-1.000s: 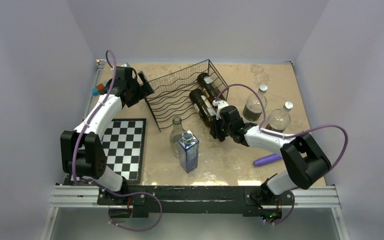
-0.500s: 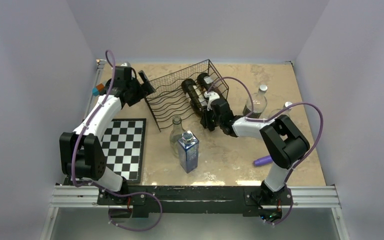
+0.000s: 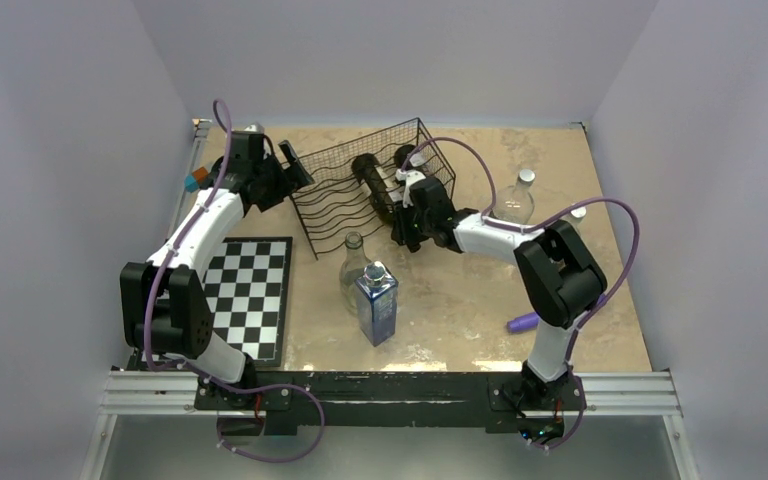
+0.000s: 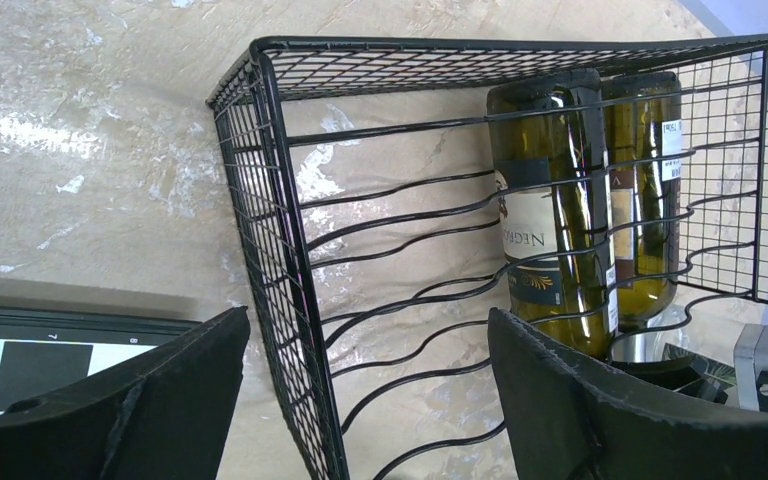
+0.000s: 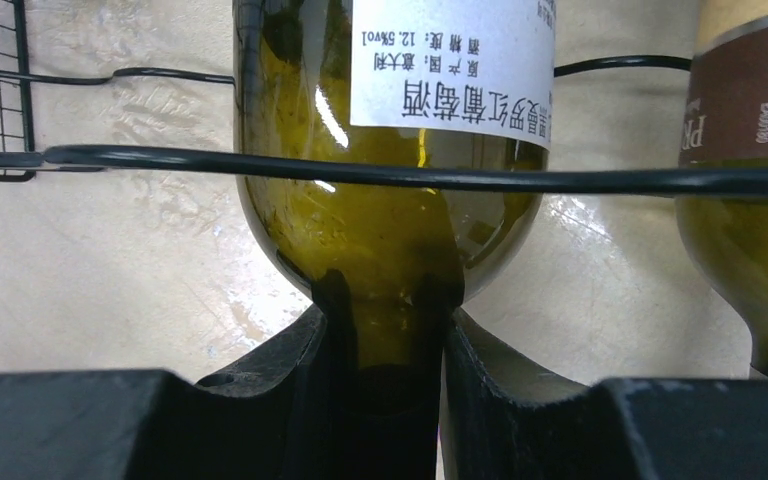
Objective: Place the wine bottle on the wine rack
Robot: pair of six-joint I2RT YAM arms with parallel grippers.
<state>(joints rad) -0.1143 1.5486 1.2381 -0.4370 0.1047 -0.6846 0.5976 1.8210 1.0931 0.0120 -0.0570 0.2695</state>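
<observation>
The black wire wine rack [image 3: 345, 190] lies at the back of the table with its wavy shelves facing up. The green wine bottle [image 3: 374, 186] lies inside it, neck toward the front right. My right gripper [image 3: 409, 218] is shut on that neck. In the right wrist view the neck sits pinched between my fingertips [image 5: 385, 340], and the wine bottle's body [image 5: 390, 190] passes under a rack wire. A second bottle [image 3: 412, 160] lies in the rack beside it. My left gripper [image 4: 370, 390] is open and straddles the rack's left side wall [image 4: 280, 260] without touching it.
A clear glass bottle [image 3: 353, 266] and a blue carton [image 3: 376, 302] stand in front of the rack. A checkerboard mat [image 3: 250, 295] lies at the left. Two clear bottles [image 3: 513, 203] stand at the right, and a purple object [image 3: 523, 321] lies nearer.
My right arm has pushed the wine bottle up and to the left, deeper into the rack beside the second bottle. The left gripper has stayed at the rack's left wall.
</observation>
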